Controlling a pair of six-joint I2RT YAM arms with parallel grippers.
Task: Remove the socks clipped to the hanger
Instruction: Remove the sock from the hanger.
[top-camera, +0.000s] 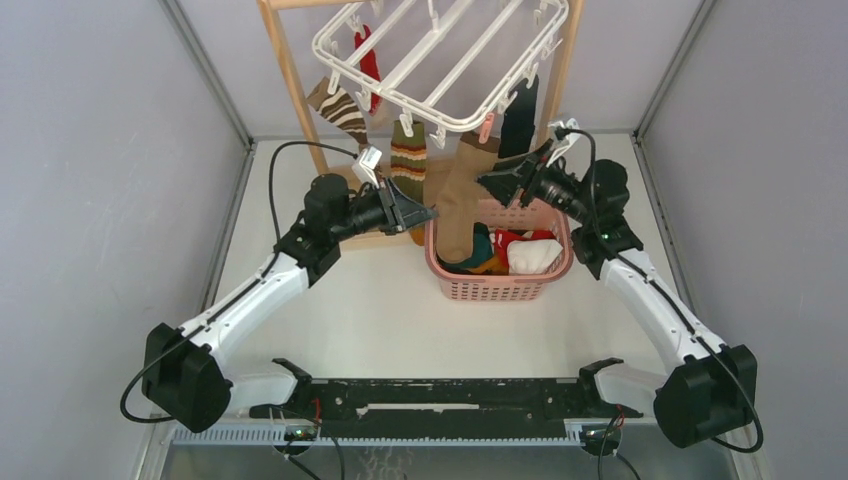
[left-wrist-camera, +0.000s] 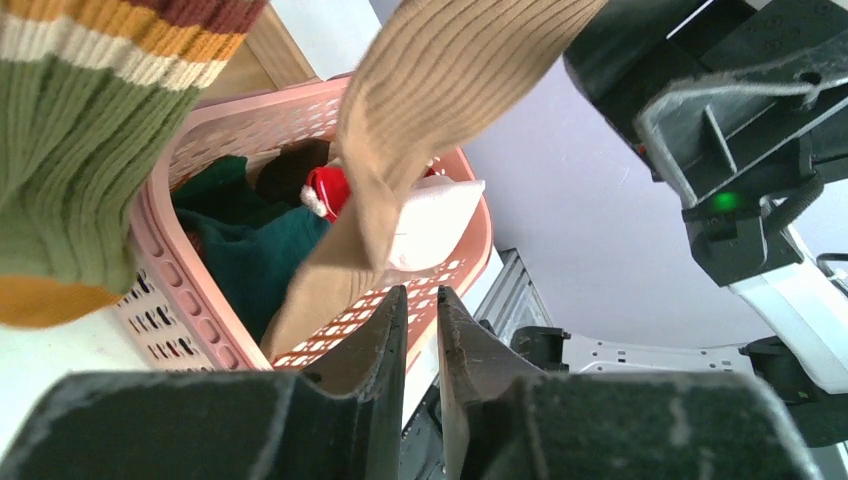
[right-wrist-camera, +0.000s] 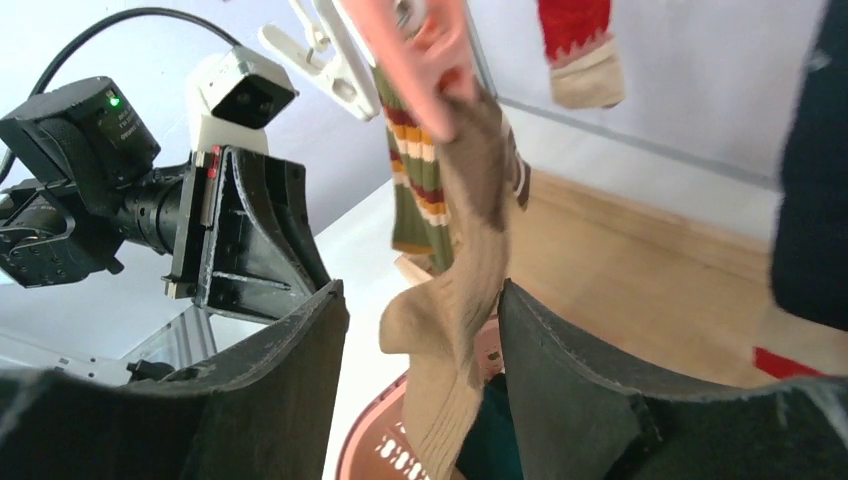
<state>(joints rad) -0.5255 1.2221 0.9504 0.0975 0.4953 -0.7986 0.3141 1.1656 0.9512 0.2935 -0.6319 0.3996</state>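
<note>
**Step in hand:** free the tan sock (right-wrist-camera: 470, 200) from the pink clip (right-wrist-camera: 415, 45) on the near rail of the hanger (top-camera: 440, 117).

**State**
- My right claw (right-wrist-camera: 420, 298) is open. Its jaws stand on either side of the sock's mid-length, and neither pad presses the fabric.
- My left claw (left-wrist-camera: 421, 300) is nearly closed, with only a slit between the jaws and nothing in it. It sits beside the sock's lower part, by the far left corner of the basket (top-camera: 500, 290).
- The sock hangs from the clip, and its toe end reaches down into the basket. The basket stands toward the far edge of the worktop.

**Procedure, as I judge it**
1. Centre the sock between the right jaws. Close on the full width of the ribbed fabric, below the clip and not on it.
2. Pull downward along the sock's own line, toward the basket. A sideways pull would likely swing or tilt the hanger.
3. Keep clear of the striped sock (top-camera: 408, 155) just to the left and the dark sock (top-camera: 520, 115) to the right, so that only one sock is taken.
4. Release only when the whole sock is above the basket opening.

**Caution**
I cannot tell how deep the clip bites. If the fabric stretches without slipping out, re-grip closer to the clip instead of pulling harder. The left claw should stay out of the pull path.
</note>
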